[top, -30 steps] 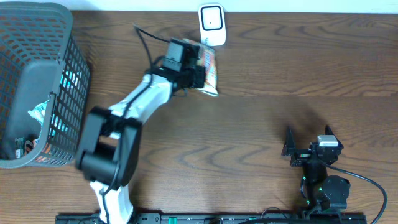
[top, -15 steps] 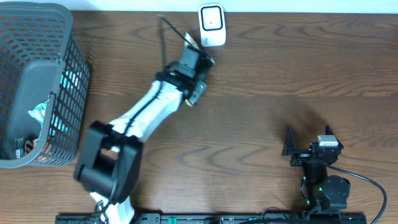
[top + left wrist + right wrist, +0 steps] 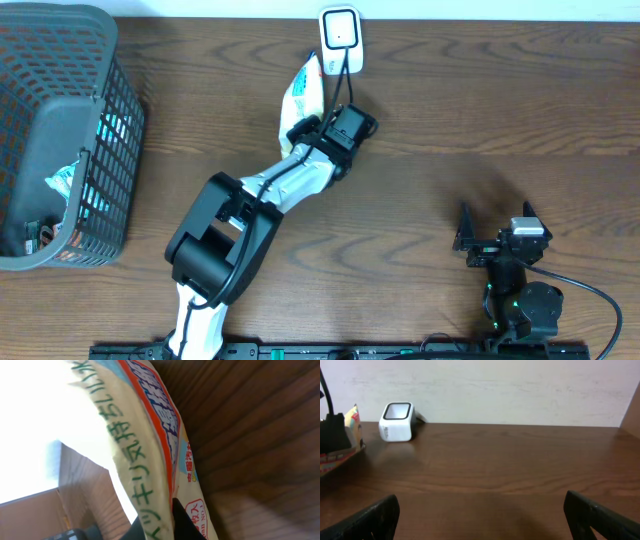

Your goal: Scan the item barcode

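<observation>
Pinching in the closed left hand (image 3: 312, 122) the cream-orange plastic wipes packet (image 3: 305, 88) just beside the white boxy scanner (image 3: 341, 40). Likely handling light, crinkly, slippery; gripping best at a sealed edge. Holding the right hand (image 3: 497, 215) wide open, empty.

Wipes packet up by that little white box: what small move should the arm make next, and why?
Probably nudge the packet sideways over the white scanner and turn a flat side toward its window. The left gripper is shut on the packet, held just beside the scanner and edge-on to the overhead camera. No barcode shows, so which side is a guess.
</observation>
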You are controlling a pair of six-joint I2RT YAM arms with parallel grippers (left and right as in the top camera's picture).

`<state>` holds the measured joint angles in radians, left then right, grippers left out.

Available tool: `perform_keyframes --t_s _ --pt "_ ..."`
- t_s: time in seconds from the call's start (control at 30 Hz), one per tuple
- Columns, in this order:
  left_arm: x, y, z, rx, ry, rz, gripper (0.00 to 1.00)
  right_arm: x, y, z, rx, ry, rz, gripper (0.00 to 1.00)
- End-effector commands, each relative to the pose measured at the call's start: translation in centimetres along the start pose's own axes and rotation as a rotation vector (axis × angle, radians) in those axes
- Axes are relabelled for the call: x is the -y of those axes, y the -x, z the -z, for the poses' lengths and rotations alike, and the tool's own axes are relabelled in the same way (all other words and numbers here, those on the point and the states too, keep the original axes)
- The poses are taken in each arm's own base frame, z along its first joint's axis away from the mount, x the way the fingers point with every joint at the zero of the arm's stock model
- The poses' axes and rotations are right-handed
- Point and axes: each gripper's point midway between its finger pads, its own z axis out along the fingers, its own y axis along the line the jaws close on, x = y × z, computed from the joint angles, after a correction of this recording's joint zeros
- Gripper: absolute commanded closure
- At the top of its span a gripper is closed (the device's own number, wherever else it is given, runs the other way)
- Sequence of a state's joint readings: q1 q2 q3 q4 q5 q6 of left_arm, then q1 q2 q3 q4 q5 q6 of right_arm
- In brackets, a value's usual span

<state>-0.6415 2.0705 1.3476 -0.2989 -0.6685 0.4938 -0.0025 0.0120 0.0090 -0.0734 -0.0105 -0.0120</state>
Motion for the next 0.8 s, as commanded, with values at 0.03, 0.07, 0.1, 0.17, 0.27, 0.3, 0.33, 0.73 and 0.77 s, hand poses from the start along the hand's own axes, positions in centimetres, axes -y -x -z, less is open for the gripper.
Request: perform_keyframes --t_s 0.03,0.07,0.1,0.17,0.27,0.3,0.33,0.73,0.77 --pt "2.2 1.3 1.5 0.038 -0.02 0.102 0.68 -0.2 -0.1 0.0 0.0 0.008 0.012 0.01" --pt "3.4 1.7 1.8 0.056 -0.071 0.115 0.66 -0.2 -0.1 0.0 0.0 0.008 0.013 0.01" --pt "5.1 2.3 2.4 0.08 -0.151 0.108 0.66 -0.2 -0.1 0.0 0.0 0.008 0.013 0.01" --pt "7.9 2.9 3.5 0.115 -0.281 0.08 0.66 -0.2 -0.1 0.0 0.0 0.008 0.012 0.01" --pt "10.3 3.8 4.9 0.152 -0.385 0.08 0.46 -0.2 -0.1 0.0 0.001 0.008 0.012 0.01" --pt "10.5 4.1 5.2 0.156 -0.393 0.105 0.4 -0.2 -0.1 0.0 0.0 0.008 0.012 0.01" --pt "10.4 4.3 5.4 0.158 -0.394 0.128 0.39 -0.2 -0.1 0.0 0.0 0.008 0.012 0.01" --pt "1.0 8.4 13.8 0.414 -0.587 0.473 0.24 -0.2 -0.1 0.0 0.0 0.008 0.012 0.01" --pt "-0.7 8.3 14.5 0.444 -0.597 0.502 0.25 -0.2 -0.1 0.0 0.0 0.008 0.012 0.01"
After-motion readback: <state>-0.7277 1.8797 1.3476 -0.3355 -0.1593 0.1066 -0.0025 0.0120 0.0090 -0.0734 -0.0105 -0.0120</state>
